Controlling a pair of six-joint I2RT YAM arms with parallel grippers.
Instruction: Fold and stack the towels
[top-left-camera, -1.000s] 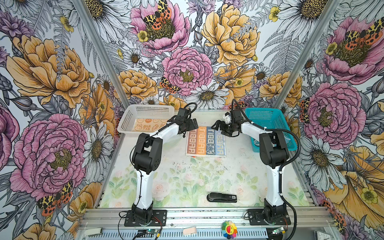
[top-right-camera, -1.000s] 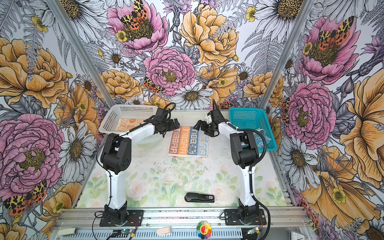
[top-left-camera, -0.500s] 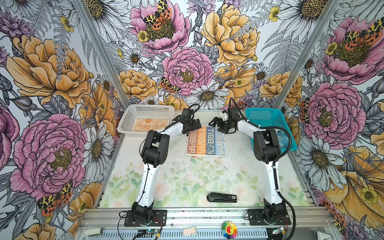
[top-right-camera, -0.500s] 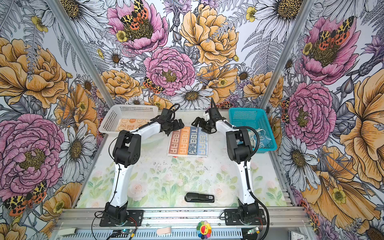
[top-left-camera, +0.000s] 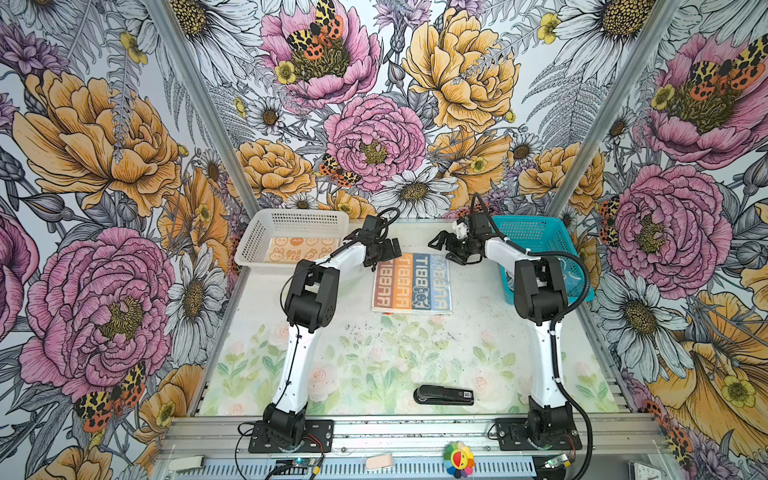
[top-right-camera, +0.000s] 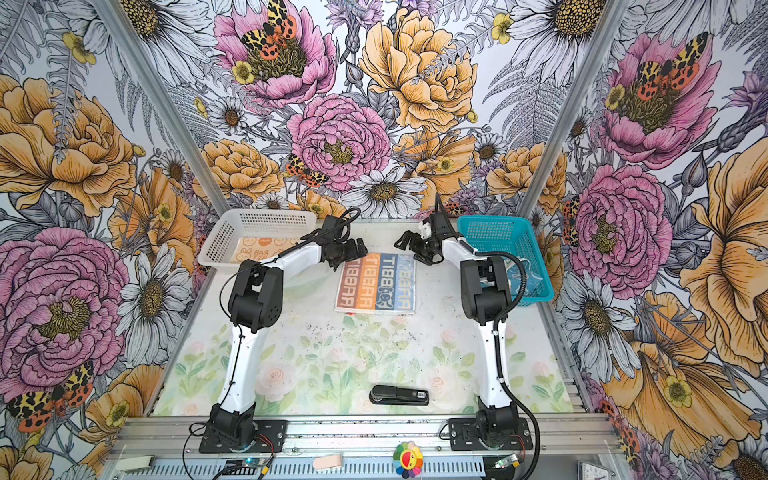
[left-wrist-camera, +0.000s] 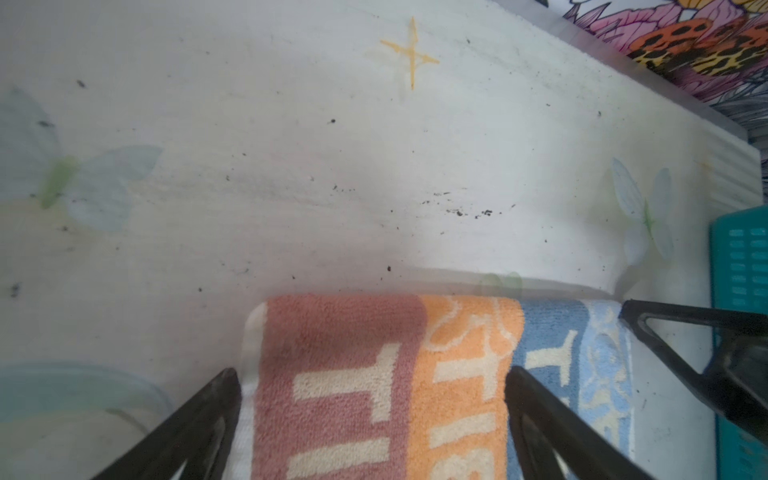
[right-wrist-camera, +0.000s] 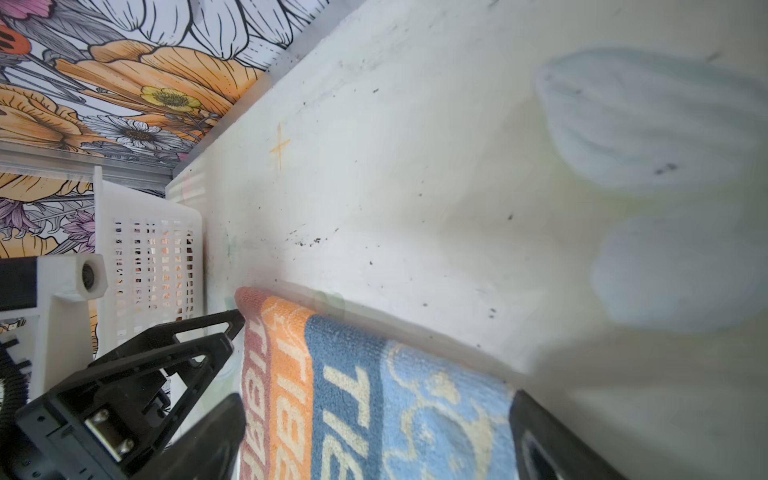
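Jaws unchanged, wide and empty: left gripper (top-left-camera: 387, 250) and right gripper (top-left-camera: 443, 250) at far edge of striped towel (top-left-camera: 411, 286).

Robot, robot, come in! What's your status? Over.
Both jaws open, empty, at far edge of striped towel. Towel lies flat. Nothing in the way; stapler well clear.

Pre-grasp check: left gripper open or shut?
Open: the left gripper fingers stand wide apart astride the striped towel edge, not pinching it.
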